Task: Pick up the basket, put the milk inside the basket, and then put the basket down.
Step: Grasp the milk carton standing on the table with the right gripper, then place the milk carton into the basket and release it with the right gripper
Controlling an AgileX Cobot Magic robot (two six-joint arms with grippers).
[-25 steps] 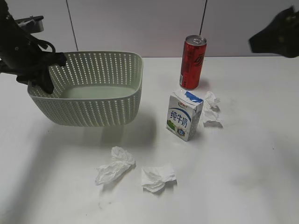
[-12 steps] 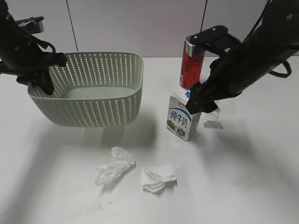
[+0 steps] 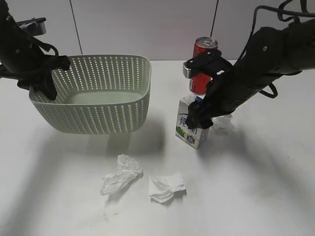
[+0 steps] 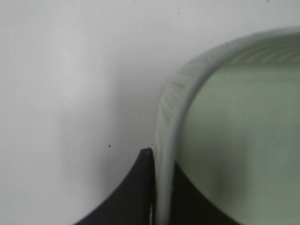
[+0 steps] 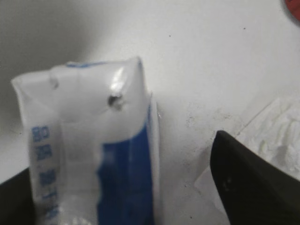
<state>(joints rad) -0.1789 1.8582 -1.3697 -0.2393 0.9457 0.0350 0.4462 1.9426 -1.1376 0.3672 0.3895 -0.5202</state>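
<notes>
The pale green perforated basket [image 3: 98,93] hangs tilted above the table, casting a shadow below. My left gripper [image 3: 47,81] is shut on its left rim; in the left wrist view the rim [image 4: 173,108] runs between the dark fingers of the left gripper [image 4: 161,159]. The milk [image 3: 189,128], a white carton with a blue top, stands upright right of the basket. My right gripper [image 3: 199,115] is open at the carton's top. In the right wrist view the milk [image 5: 93,140] sits between the jaws of the right gripper [image 5: 117,187], with a gap to the right finger [image 5: 243,183].
A red drinks can [image 3: 203,54] stands just behind the milk, partly hidden by my right arm. Crumpled tissues lie in front of the basket [image 3: 120,174], beside that one [image 3: 166,188], and right of the milk [image 3: 224,120]. The wall is close behind.
My right arm has come in from the upper right and lowered its gripper onto the top of the milk carton. The left arm and the basket have not moved.
</notes>
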